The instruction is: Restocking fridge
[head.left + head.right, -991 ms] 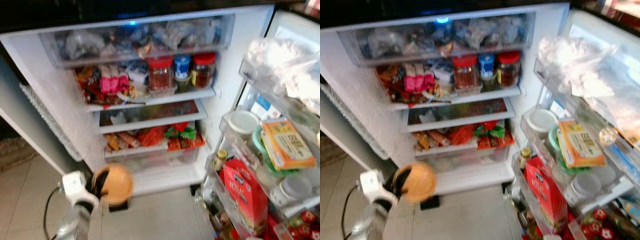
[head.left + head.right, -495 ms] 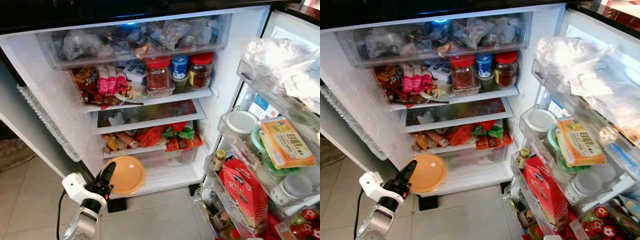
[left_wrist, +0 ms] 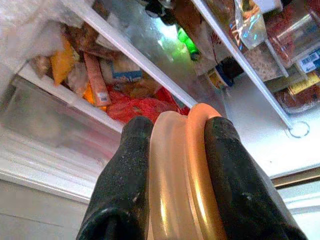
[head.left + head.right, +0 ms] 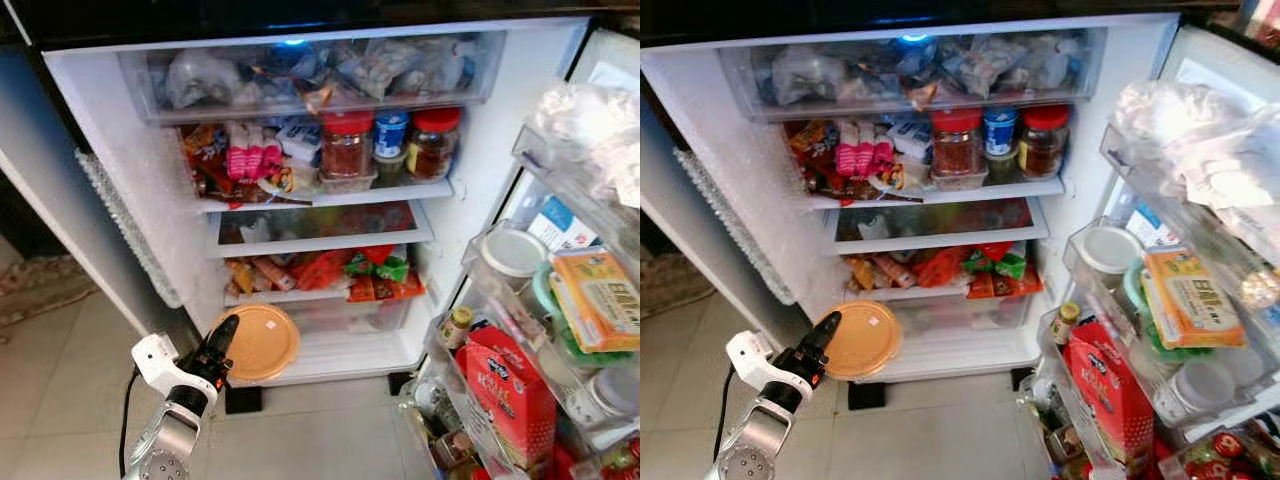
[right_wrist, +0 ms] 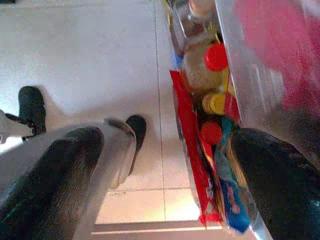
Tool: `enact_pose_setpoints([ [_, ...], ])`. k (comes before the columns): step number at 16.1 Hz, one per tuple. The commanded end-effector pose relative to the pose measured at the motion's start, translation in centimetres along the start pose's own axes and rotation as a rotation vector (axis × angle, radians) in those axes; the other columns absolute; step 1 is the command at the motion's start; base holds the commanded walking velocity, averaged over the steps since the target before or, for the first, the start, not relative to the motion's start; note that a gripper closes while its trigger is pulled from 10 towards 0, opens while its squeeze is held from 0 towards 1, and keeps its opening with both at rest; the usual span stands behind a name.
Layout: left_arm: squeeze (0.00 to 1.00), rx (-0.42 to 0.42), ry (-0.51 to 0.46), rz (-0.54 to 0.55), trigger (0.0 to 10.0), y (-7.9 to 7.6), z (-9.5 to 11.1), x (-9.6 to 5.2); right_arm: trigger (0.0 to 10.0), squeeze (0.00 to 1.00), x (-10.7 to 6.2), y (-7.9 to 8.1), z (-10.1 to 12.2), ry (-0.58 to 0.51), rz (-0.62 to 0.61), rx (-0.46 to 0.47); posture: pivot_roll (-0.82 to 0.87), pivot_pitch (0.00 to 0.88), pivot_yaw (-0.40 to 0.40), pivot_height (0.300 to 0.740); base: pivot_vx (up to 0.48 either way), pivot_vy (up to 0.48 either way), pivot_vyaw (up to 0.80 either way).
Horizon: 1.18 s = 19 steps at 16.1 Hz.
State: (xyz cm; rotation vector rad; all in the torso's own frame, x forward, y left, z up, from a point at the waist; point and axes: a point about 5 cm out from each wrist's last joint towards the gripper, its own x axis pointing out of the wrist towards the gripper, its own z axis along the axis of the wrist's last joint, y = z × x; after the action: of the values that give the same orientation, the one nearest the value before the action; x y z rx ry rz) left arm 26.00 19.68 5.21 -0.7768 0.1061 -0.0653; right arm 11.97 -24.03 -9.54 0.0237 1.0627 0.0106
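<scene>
Top drawer [image 4: 310, 75]: clear, stuffed with bagged food
Upper shelf [image 4: 330, 197]: pink packets [image 4: 245, 160] on the left; two red-lidded jars [image 4: 346, 145] and a blue-lidded tub [image 4: 390, 133] on the right
Middle shelf [image 4: 320, 240]: glass, little on it
Lower shelf [image 4: 320, 292]: red and green snack packets [image 4: 345, 272]
Floor [image 4: 320, 440]: pale tiles

Open floor [image 4: 320, 440] before the fridge; shelves [image 4: 320, 236] crammed, bare ledge [image 4: 340, 352] at bottom.
</scene>
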Motion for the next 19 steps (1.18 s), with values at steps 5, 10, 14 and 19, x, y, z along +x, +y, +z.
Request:
enact_pose_setpoints([
  [5,0.0,0.001,-0.008,-0.016,10.0,-0.5,0.5,0.3,10.0,0.0,0.0,-0.1,0.1,0.002,0.009,-0.009,-0.02,0.089,-0.004,0.74,0.29,0.0,0.48],
  [10,0.0,0.031,0.008,-0.027,10.0,-0.6,0.4,0.4,10.0,0.0,0.0,0.0,0.2,-0.001,0.014,0.003,-0.02,0.088,-0.001,0.74,0.299,0.0,0.0],
  [14,0.0,0.046,0.025,-0.037,10.0,-0.8,0.2,0.7,10.0,0.0,0.0,0.2,0.1,0.0,0.032,0.008,-0.03,0.086,0.001,0.74,0.3,0.0,0.0],
  [19,0.0,0.057,0.091,-0.041,10.0,-0.4,-0.7,0.7,10.0,0.0,0.1,0.3,0.2,-0.001,0.051,0.013,-0.03,0.085,0.002,0.74,0.176,0.0,0.0],
])
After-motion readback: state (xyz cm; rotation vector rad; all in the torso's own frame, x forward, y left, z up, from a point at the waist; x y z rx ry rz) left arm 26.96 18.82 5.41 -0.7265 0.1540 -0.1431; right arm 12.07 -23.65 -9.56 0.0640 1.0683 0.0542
